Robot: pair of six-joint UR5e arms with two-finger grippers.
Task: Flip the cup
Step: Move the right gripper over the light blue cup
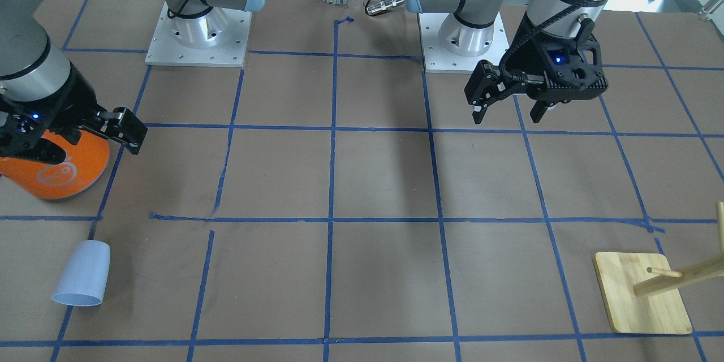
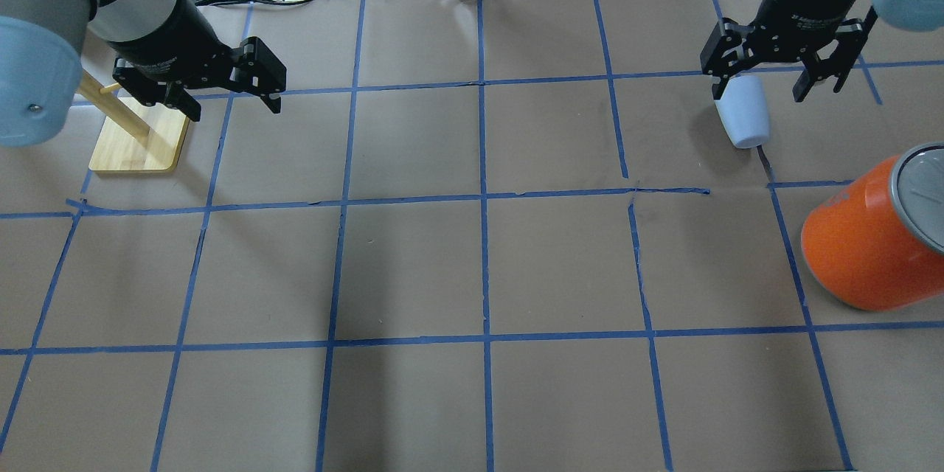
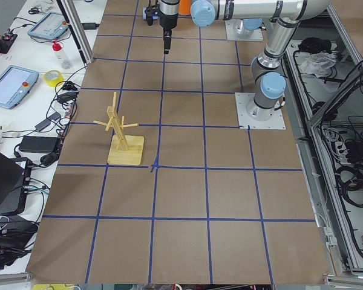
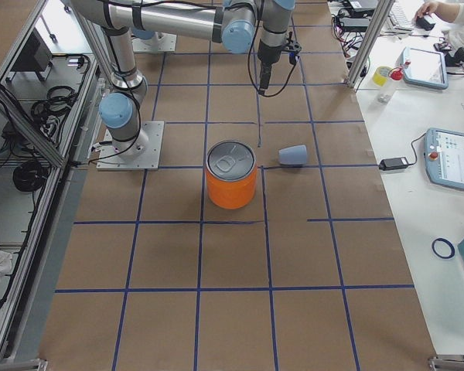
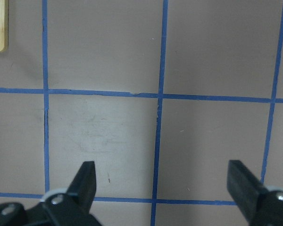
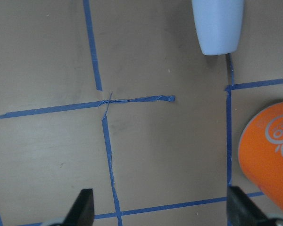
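The pale blue-lavender cup (image 2: 745, 118) lies on its side on the brown table. Its closed base points toward the robot and its rim points away. It also shows in the front-facing view (image 1: 82, 274), the right side view (image 4: 292, 154) and at the top of the right wrist view (image 6: 218, 23). My right gripper (image 2: 759, 92) is open and empty, hovering short of the cup without touching it. My left gripper (image 2: 233, 109) is open and empty, in the air at the far left; the left wrist view (image 5: 162, 181) shows only bare table between its fingers.
A large orange can (image 2: 863, 243) with a silver top stands near the cup, on the robot's side of it. A wooden peg rack (image 2: 140, 140) on a square base stands out in front of the left arm. Blue tape lines grid the table.
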